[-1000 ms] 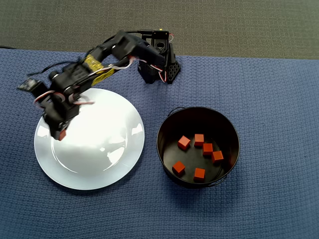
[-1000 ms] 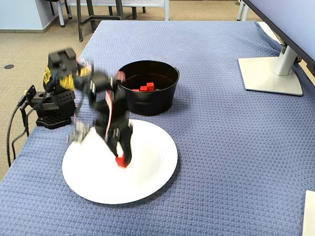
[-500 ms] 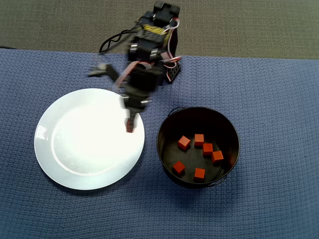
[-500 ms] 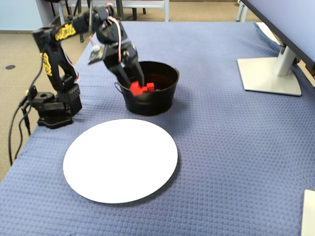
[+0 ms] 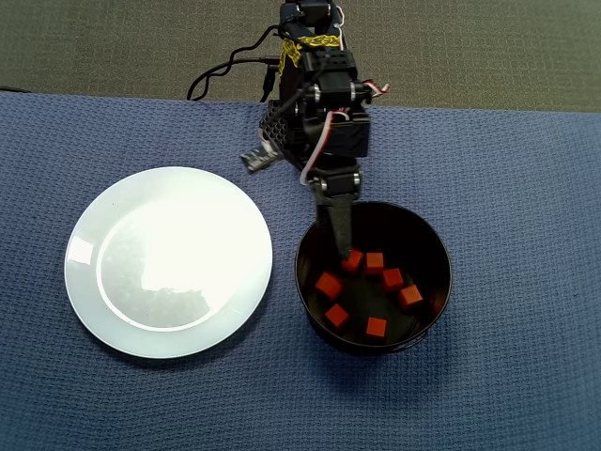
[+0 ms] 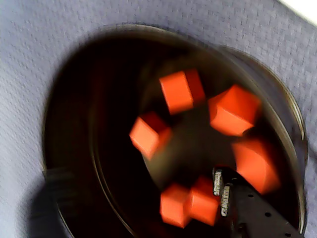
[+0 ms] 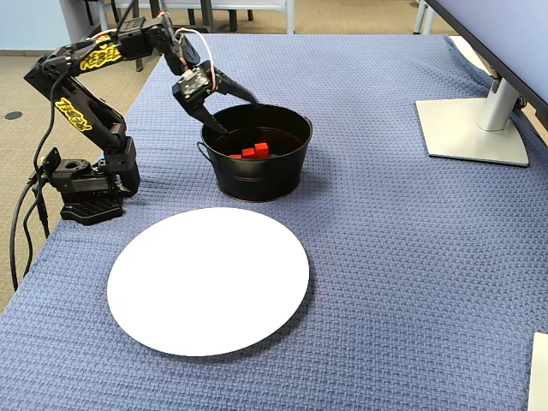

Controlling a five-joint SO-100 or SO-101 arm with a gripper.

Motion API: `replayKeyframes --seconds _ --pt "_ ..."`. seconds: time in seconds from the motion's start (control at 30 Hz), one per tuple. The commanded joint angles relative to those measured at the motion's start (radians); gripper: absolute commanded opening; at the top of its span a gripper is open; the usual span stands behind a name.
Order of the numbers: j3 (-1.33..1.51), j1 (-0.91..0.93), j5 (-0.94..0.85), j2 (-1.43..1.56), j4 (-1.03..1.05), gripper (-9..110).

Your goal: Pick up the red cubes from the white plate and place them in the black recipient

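Several red cubes (image 5: 376,327) lie on the floor of the black recipient (image 5: 441,252); one (image 5: 329,285) rests just left of the fingertips. The gripper (image 5: 344,246) reaches over the pot's near rim from the arm base side. In the fixed view the gripper (image 7: 237,117) stands open above the recipient (image 7: 257,175), its fingers spread, holding nothing. The wrist view looks down into the recipient (image 6: 74,124) at blurred cubes (image 6: 179,91), with one finger (image 6: 242,210) at the lower right. The white plate (image 5: 169,263) to the left holds no cubes and is also bare in the fixed view (image 7: 208,281).
A blue woven cloth (image 5: 526,188) covers the table. The arm's base (image 7: 86,193) sits at the table's edge with cables trailing. A monitor stand (image 7: 471,128) is at the far right in the fixed view. Carpet floor (image 5: 470,47) lies beyond the cloth.
The gripper carried a red cube from the plate across to the black recipient and opened. One more cube now lies in the pot, and the plate is bare.
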Motion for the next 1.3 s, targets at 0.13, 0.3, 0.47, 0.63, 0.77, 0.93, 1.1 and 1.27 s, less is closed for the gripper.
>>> replayKeyframes --seconds 0.13,0.3,0.47,0.63,0.77,0.93,1.1,1.27 --pt "0.009 0.189 -0.091 0.067 -0.044 29" --pt "0.091 0.383 -0.123 0.075 -0.081 19" --pt "0.247 0.506 -0.138 0.149 -0.126 8" --pt "0.422 0.532 -0.132 0.253 -0.127 4" --pt "0.555 0.457 -0.133 0.362 -0.098 3" --pt "0.638 0.339 -0.077 0.466 -0.057 1" --pt "0.756 0.285 -0.005 0.565 -0.049 0" --pt "0.864 0.279 0.017 0.652 -0.058 0"
